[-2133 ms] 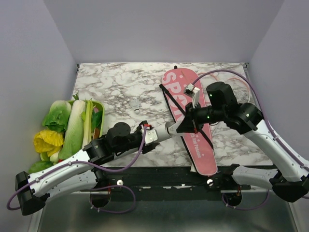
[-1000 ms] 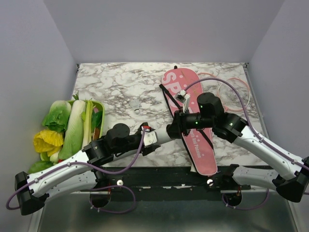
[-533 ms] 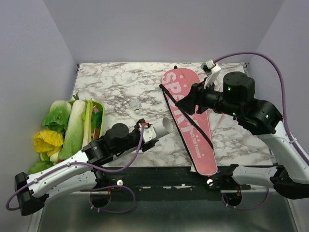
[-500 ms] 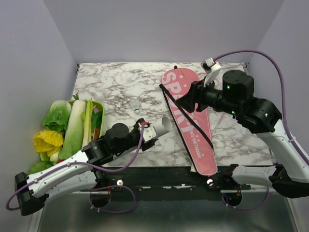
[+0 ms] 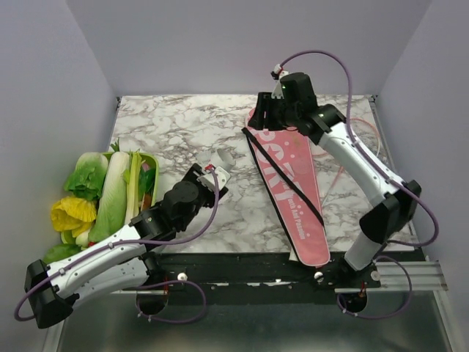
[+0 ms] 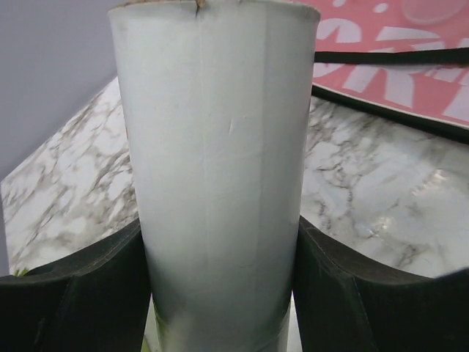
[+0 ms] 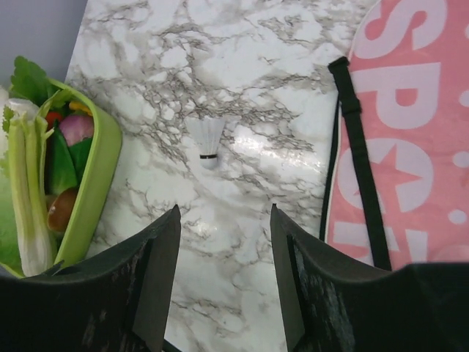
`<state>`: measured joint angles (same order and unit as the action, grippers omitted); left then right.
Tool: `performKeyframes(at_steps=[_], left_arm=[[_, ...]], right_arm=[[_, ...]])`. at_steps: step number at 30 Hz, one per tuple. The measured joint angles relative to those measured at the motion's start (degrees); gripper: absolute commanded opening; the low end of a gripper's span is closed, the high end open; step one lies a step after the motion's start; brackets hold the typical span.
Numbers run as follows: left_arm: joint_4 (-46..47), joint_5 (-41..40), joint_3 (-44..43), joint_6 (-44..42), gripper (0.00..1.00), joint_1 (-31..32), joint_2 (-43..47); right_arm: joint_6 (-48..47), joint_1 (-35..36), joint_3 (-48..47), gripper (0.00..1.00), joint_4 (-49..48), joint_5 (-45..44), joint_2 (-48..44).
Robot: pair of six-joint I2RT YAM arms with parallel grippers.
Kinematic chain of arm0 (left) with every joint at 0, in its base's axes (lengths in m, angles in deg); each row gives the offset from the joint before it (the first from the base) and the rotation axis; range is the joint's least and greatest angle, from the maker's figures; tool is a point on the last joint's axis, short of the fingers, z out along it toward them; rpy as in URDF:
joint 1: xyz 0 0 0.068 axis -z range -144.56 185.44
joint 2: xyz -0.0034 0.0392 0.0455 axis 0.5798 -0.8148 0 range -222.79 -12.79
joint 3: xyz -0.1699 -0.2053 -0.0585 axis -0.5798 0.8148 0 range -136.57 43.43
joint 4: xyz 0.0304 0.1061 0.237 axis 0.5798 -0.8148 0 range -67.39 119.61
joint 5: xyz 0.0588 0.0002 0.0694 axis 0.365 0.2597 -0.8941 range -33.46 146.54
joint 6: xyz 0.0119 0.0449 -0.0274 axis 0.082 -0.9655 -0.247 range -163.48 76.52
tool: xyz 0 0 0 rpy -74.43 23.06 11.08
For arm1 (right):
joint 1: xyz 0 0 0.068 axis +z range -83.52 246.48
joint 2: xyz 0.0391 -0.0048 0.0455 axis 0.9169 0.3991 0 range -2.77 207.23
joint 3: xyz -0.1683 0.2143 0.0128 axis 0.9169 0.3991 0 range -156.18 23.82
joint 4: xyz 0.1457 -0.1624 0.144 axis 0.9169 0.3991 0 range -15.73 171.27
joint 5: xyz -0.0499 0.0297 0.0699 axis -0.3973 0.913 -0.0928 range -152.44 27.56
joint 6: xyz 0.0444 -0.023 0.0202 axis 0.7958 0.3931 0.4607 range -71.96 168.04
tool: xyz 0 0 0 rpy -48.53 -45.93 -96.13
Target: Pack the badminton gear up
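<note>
Moved: right fingers [image 5: 264,117], swung from above the middle of the cover [image 5: 293,194] to its broad far end. The tube [image 5: 222,158] has been carried left, off the cover's edge and toward mid-surface.

1. Tube. White cylinder, plain wall. Clamped between the left fingers [image 6: 88,293], one dark pad pressed to each side. Its free end points away from the arm's base.

2. Cover. Long, pink, racket-shaped. It lies flat on the marble surface [image 5: 176,128], right of centre, with the head far and the narrow end at the near edge. White letters "SPO" read clearly in the right wrist view, the rest cut off by the frame. A line of small print down the neck is too small to read. A black strap [image 5: 282,176] lies slantwise across it.

3. Shuttlecock [image 7: 207,139]. White, with a dark band at the cork. It lies on the surface between the tray [image 5: 153,176] and the cover, touching neither.

4. Right fingers. Spread apart, nothing between them, above the cover's head.

5. Tray. Green, heaped with vegetables [image 5: 95,191], at the left edge of the surface.
</note>
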<state>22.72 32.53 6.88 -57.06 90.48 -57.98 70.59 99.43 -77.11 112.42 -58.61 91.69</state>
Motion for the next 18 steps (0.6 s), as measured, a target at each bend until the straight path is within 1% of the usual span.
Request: performKeyframes(at_steps=[3,8,12,15,18], left_arm=[[1.0,-4.0,0.0,1.3,0.0,-2.6,-0.4],[2.6,-7.8,0.0,3.4,0.0,-7.8,-0.1],[3.6,-10.1,0.0,4.2,0.0,-9.3,1.1],[4.3,-10.8,0.0,4.8,0.0,-10.0,1.6],[4.5,-11.2,0.0,5.2,0.0,-10.5,1.6]], right_arm=[[1.0,-0.2,-5.3,0.64,-1.7,4.6,8.3],[0.6,-0.2,-20.1,0.76,-3.2,13.2,24.2],[-1.2,-0.2,-27.3,0.78,-3.6,18.9,32.9],[-1.6,-0.2,-29.3,0.78,-4.7,23.3,37.1],[-1.3,-0.2,-28.7,0.78,-7.4,28.6,40.1]])
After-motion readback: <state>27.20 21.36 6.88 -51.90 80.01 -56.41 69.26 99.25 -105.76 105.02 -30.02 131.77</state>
